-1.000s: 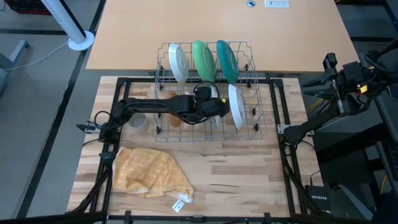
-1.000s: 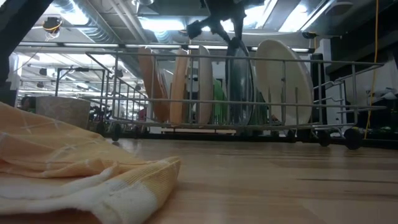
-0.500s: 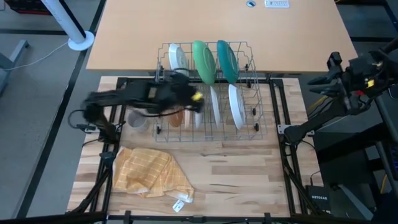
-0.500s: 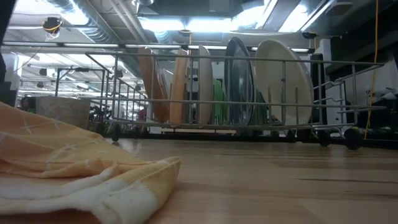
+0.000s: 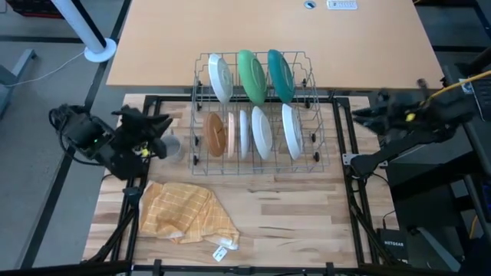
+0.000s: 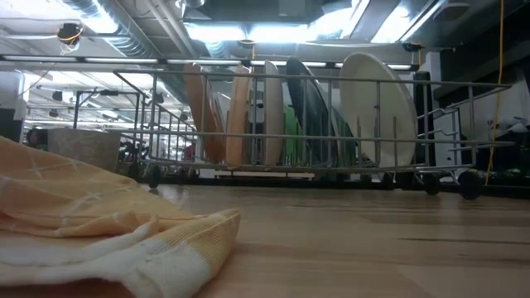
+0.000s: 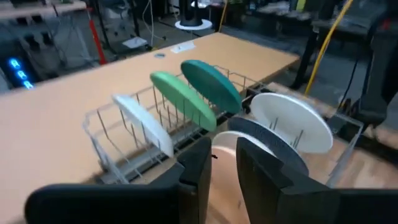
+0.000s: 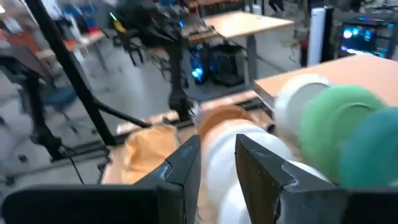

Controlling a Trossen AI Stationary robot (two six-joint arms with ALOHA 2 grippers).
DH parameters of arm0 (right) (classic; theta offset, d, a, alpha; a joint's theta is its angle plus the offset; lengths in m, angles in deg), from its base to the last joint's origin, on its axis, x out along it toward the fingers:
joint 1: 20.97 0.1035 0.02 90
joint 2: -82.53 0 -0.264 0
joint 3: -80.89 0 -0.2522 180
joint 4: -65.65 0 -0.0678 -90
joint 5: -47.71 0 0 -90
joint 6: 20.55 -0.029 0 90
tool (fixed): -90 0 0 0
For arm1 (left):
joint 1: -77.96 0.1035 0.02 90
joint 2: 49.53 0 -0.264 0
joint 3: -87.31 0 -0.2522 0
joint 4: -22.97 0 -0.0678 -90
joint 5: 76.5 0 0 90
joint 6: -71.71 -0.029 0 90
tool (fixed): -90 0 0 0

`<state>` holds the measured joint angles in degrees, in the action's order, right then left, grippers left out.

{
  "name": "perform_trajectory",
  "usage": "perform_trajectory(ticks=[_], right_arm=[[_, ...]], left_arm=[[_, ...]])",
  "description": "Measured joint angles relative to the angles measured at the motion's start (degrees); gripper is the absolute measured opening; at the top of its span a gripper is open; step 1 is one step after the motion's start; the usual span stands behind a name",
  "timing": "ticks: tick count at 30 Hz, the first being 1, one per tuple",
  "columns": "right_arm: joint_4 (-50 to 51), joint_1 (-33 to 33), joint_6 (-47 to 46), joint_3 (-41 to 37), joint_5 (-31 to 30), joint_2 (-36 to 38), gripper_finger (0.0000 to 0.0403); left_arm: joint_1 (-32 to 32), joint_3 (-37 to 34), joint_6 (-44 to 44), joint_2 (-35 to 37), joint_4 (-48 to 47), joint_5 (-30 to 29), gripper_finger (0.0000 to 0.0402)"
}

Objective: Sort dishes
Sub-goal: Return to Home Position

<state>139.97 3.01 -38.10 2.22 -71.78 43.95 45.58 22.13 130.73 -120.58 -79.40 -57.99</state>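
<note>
Dishes (image 5: 261,132) fill the wire rack (image 5: 253,170) on the bench (image 5: 307,207); seen low, its front row hides most of the green plate (image 5: 251,75) and teal plate (image 5: 280,75) behind. Left fingers (image 7: 196,174) and right fingers (image 8: 186,168), at opposite bench edges, stand slightly apart, empty.

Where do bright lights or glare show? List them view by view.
Low view: bright ceiling lights glare behind the grey wire rack, leaving one round plate in it dark. High view: even light on the pale wooden table. Left wrist view: a blue glow in the room. Right wrist view: a blue-lit screen.
</note>
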Motion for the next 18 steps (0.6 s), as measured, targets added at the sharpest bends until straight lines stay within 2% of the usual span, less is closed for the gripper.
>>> perform_trajectory(ticks=[5, 9, 12, 18], right_arm=[[-17.7, 0.0, -2.0, -19.9, 1.1, 7.3, 0.0104], [-28.0, 0.0, -7.0, -33.6, 0.7, 12.8, 0.0104], [-34.5, 0.0, -11.1, -42.3, 0.6, 16.2, 0.0104], [-43.4, 0.0, -14.7, -55.4, 2.2, 20.4, 0.0104]], left_arm=[[-7.4, -21.4, 18.5, 10.7, 0.0, -3.6, 0.0068], [-10.6, -37.0, 27.3, 16.3, 4.9, -6.1, 0.0068], [-12.5, -46.0, 28.4, 18.2, 11.9, -7.1, 0.0068], [-15.3, -60.3, 23.1, 18.4, 29.2, -7.6, 0.0068]])
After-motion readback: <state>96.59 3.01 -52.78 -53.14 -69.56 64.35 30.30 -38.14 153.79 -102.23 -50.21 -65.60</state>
